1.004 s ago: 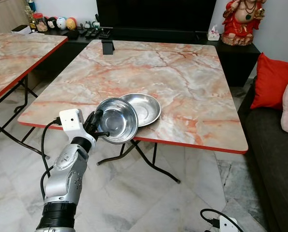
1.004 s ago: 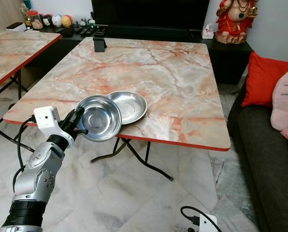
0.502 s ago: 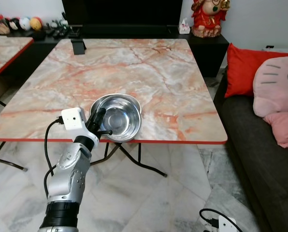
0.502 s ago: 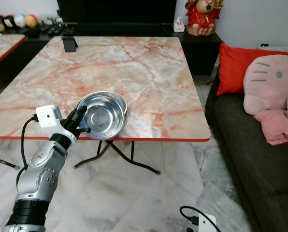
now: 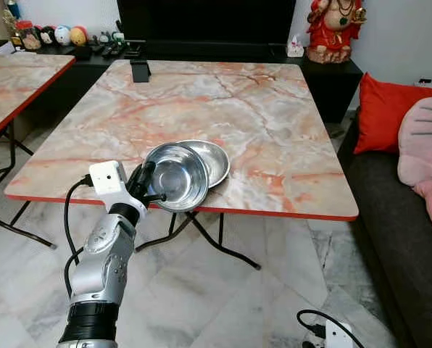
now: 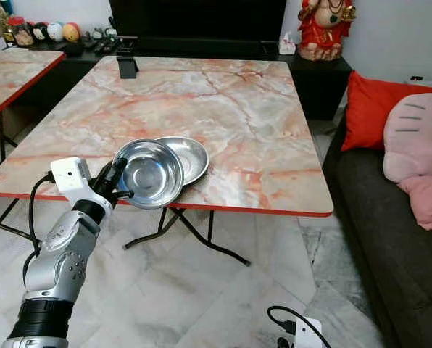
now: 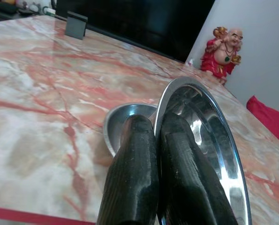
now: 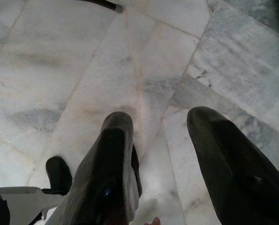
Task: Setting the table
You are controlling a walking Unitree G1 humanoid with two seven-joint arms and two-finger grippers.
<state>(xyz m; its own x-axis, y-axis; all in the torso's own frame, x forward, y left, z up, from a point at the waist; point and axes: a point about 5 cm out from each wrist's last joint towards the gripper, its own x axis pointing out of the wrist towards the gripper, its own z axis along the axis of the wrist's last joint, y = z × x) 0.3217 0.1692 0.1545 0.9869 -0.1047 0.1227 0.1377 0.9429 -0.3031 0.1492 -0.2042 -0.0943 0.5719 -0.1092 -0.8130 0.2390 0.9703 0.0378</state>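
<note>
At the near edge of the pink-veined marble table, our left gripper pinches the rim of a shiny round steel bowl tilted beside a shallow steel dish, so we should level it before setting it clear of that edge

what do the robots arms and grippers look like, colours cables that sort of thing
The left arm is silver metal with a ribbed black cuff near its base, a white box-shaped wrist camera and a black cable looping from it. The left gripper has two long, glossy black fingers. The right gripper has the same black fingers.
</note>
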